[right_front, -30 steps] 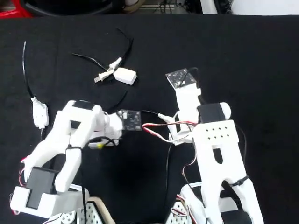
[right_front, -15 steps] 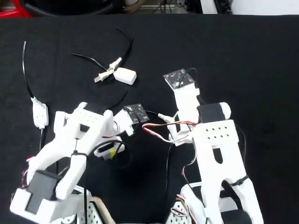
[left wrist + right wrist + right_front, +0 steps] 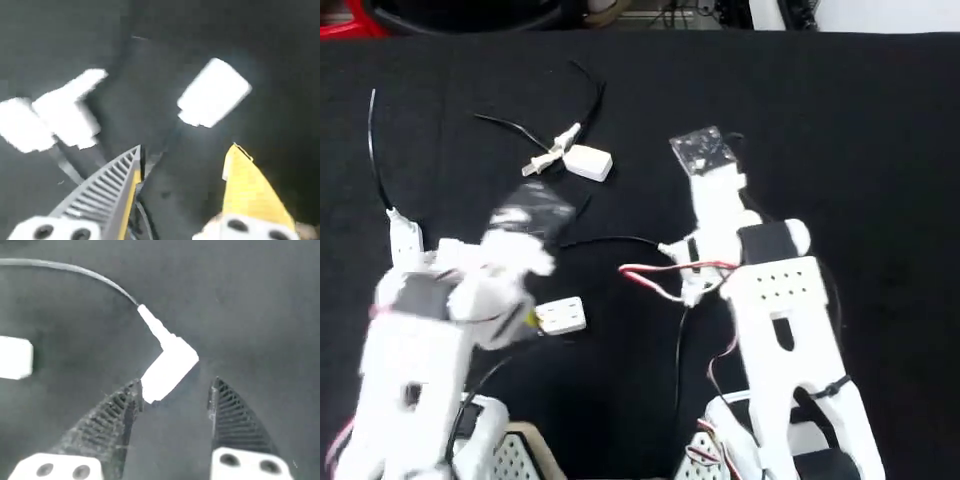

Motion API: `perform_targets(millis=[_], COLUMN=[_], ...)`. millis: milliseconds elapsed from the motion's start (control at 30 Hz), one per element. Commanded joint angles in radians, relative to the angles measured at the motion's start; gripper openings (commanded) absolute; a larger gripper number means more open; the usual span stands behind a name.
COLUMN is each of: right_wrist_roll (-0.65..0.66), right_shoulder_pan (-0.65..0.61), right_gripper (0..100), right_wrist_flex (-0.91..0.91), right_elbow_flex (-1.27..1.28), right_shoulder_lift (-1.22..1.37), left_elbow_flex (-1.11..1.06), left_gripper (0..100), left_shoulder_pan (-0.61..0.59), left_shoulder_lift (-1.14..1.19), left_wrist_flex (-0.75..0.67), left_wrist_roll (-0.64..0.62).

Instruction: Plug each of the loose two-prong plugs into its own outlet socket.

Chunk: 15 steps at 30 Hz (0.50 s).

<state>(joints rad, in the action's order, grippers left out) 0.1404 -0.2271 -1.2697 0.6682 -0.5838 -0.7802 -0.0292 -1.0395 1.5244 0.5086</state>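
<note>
Two end effectors, both spread wide and holding nothing. The left end effector (image 3: pixel 185 147) hangs over the table (image 3: pixel 280 60), facing a white socket (image 3: pixel 214 92) with a plug (image 3: pixel 65 112) near it. The right end effector (image 3: pixel 176 382) frames a second plug (image 3: pixel 167 367) lying ungripped on the table.

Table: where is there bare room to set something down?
The table's whole right side, from the far edge down past the arm there, is bare black cloth. The left half is crowded: a plug, a socket, cords and the other arm.
</note>
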Motion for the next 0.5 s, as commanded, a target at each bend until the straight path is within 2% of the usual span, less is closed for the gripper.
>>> perform_targets(millis=[0, 67, 133, 267, 467], right_wrist_roll=[-0.072, -0.195, -0.292, -0.347, -0.534], right_shoulder_pan=[-0.124, -0.187, -0.241, -0.336, -0.382], right_gripper=[21.3, 21.2, 21.3, 21.2, 21.2], right_wrist_flex=[0.080, 0.157, 0.249, 0.425, 0.695], right_elbow_flex=[-0.024, -0.045, -0.068, -0.130, -0.240], right_shoulder_lift=[0.033, 0.084, 0.156, 0.335, 0.558], left_elbow_flex=[-0.038, -0.116, -0.225, -0.427, -0.598], left_gripper=[26, 26, 26, 26, 26], left_shoulder_pan=[-0.275, -0.386, -0.441, -0.449, -0.449], left_shoulder_lift=[-0.209, -0.276, -0.315, -0.322, -0.330], left_wrist_flex=[-0.006, -0.060, -0.155, -0.336, -0.485], left_wrist_roll=[0.049, 0.058, 0.058, 0.055, 0.032])
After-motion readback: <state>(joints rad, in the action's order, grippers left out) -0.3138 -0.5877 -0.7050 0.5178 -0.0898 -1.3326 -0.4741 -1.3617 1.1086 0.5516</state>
